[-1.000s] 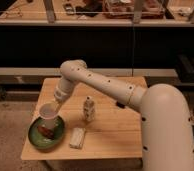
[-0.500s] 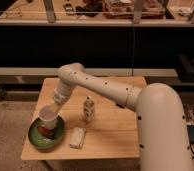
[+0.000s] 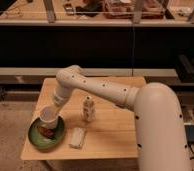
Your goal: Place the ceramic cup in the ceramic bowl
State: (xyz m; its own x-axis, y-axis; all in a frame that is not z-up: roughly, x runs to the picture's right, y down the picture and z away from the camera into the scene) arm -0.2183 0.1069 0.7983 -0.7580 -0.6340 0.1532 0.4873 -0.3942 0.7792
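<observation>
Pincer (image 3: 53,106) above ceramic cup (image 3: 48,116) at ceramic bowl's (image 3: 36,138) far rim.

Warm dim light falls on the desk (image 3: 110,130); the end effector (image 3: 54,106) looks soft, and the background stays dark.

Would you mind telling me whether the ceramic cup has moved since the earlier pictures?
Yes; the ceramic cup has been lowered into the ceramic bowl, left of the jar, gripper just above.

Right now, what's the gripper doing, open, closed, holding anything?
Gripper: at the ceramic cup, over the ceramic bowl; its state and hold cannot be told.
</observation>
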